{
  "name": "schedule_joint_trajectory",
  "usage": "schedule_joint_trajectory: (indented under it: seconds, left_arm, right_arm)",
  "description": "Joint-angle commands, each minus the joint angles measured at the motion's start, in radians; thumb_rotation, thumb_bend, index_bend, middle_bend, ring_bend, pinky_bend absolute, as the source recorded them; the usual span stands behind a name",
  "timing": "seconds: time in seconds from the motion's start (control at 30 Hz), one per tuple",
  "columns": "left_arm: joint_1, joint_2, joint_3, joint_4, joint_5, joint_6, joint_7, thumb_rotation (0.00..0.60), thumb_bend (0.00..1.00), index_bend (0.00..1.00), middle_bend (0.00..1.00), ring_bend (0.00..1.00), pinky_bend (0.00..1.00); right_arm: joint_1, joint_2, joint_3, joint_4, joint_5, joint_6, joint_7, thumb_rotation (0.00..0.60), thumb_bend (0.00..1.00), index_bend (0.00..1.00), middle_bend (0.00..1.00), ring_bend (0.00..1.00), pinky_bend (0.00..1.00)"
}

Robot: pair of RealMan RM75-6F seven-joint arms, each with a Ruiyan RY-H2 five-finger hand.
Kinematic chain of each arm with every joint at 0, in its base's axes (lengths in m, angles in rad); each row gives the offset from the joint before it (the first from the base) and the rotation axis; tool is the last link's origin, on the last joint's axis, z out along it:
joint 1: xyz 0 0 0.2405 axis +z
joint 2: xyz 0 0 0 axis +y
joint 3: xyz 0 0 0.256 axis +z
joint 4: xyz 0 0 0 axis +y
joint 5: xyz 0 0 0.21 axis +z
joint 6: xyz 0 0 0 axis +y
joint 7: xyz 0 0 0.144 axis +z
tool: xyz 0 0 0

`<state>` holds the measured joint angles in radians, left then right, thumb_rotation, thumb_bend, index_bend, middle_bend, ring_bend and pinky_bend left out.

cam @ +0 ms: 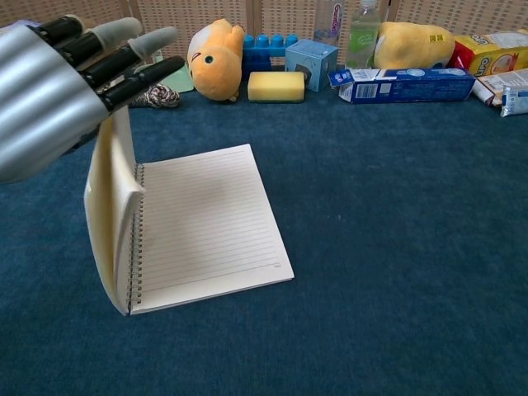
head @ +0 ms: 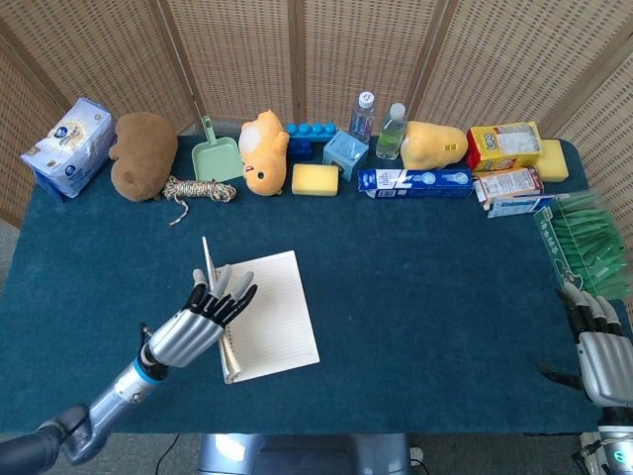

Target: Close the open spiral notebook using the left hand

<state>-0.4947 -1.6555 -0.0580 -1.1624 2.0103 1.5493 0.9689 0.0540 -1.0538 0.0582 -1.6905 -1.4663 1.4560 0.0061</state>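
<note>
Risk of the leaf falling back: we see the left half of the spiral notebook (cam: 202,223) standing close to upright on its wire binding; if our left hand (head: 198,322) eases off before the leaf passes the vertical, we judge it could drop open again toward the lower left of the frame.
Risk of buckling: in the chest view the raised pages (cam: 111,223) bow outward near their top edge, so a push applied high up may crease the paper rather than turn it over the coil.
Risk of sliding: a sideways shove could skate the whole notebook across the blue tablecloth (head: 435,287), since nothing pins the flat page.
Left fingers: extended and only slightly spread, their dark middle segments at the top edge of the standing leaf; they press against it and grip nothing.
Right hand (head: 601,351): lower right corner of the head view, held above the table near its edge, fingers lightly apart and empty.
Notebook position: lower centre-left of the head view, well apart from the row of toys and boxes at the top.
</note>
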Motion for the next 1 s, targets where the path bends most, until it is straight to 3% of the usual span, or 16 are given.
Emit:
schedule_joint_trajectory:
  seconds: [0.03,0.57,1.0]
  left_arm:
    - [-0.024,-0.032,-0.017,0.002,-0.005,-0.023,0.003,0.600,0.33,0.00,0.00,0.13,0.37]
    - [-0.082,-0.201,-0.024,0.148,-0.037,-0.091,-0.008,0.600,0.32,0.00,0.00,0.08,0.36]
    - [-0.078,-0.251,-0.004,0.225,-0.085,-0.113,-0.020,0.600,0.31,0.00,0.00,0.08,0.36]
  right_arm:
    - [0.001,0.000,0.000,0.001,0.002,-0.003,-0.001,0.600,0.00,0.00,0.00,0.00,0.04]
    - [0.005,0.002,-0.001,0.001,0.010,-0.016,0.003,0.600,0.00,0.00,0.00,0.00,0.04]
    - [0.005,0.007,0.001,0.000,0.015,-0.019,0.013,0.600,0.00,0.00,0.00,0.00,0.04]
